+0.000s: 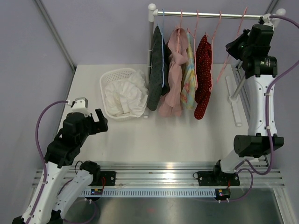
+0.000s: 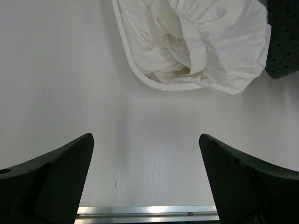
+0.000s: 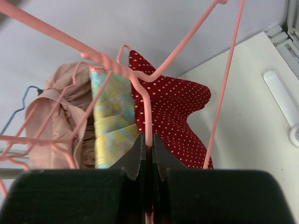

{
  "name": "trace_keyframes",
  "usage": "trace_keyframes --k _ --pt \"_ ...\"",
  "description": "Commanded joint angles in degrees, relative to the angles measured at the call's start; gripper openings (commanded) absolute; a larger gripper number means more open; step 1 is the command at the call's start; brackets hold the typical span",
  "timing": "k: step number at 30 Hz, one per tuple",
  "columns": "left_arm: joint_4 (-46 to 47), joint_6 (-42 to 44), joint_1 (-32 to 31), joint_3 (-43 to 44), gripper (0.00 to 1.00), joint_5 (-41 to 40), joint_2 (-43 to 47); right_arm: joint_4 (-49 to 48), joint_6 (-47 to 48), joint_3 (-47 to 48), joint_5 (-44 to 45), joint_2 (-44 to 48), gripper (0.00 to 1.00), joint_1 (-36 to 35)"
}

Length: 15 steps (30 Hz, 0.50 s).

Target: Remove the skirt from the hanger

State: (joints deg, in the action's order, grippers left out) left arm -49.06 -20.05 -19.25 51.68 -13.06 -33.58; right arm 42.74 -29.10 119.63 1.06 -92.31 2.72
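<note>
Black right hand [image 3: 148, 140] shut tight on a pink hanger wire [image 3: 147, 114]; the skirt is just beyond it, to its left.

Right wrist view: the jaws are closed flat on the wire with no gap between them. The wire runs up from the pinch to a twisted neck. Close behind it hangs a red, white-dotted garment, which I take to be the skirt [image 3: 180, 112]. The pinched wire is not the skirt's own hanger. From overhead, the skirt is the last garment at the right of the row on the rail [image 1: 205, 15], near the right hand, with its long axis straight down toward the bench [image 1: 187, 135]. Left hand [image 2: 145, 137] is well above the bench, fingers spread with nothing between them, facing the basket [image 1: 108, 79] of white cloth [image 1: 126, 95], well apart from the rail. Judgement: the right arm is the nearer, and the hanger in its grip has no garment on it.
</note>
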Motion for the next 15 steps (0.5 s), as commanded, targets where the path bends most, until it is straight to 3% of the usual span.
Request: trace_keyframes --k 1,7,8,9,10,11,12,15 --pt "3.18 -0.42 -0.09 -0.35 0.99 -0.21 1.41 -2.14 0.63 0.79 1.14 -0.24 0.0 0.97" --pt "3.0 -0.69 -0.09 -0.26 0.99 -0.74 1.33 -4.42 0.71 -10.8 1.57 7.93 0.0 1.23" --pt "3.0 -0.69 -0.09 -0.26 0.99 -0.83 1.33 -4.25 1.41 -11.7 2.45 9.94 0.06 1.23" --pt "3.0 -0.69 -0.09 -0.35 0.99 -0.83 1.33 -3.81 1.85 -12.84 3.06 10.92 0.2 1.23" --pt "3.0 -0.69 -0.09 -0.35 0.99 -0.83 1.33 -3.46 2.2 -13.19 3.85 11.8 0.68 1.23" --pt "3.0 -0.78 -0.09 -0.35 0.99 -1.0 1.33 -2.24 3.25 -13.46 5.69 13.46 0.9 1.32" --pt "3.0 -0.78 -0.09 -0.27 0.99 -1.0 1.33 -1.53 3.78 -13.46 7.01 14.17 0.99 1.32" --pt "2.92 -0.78 -0.09 -0.27 0.99 -1.09 1.42 0.85 5.37 -13.55 12.2 18.03 0.99 1.41"
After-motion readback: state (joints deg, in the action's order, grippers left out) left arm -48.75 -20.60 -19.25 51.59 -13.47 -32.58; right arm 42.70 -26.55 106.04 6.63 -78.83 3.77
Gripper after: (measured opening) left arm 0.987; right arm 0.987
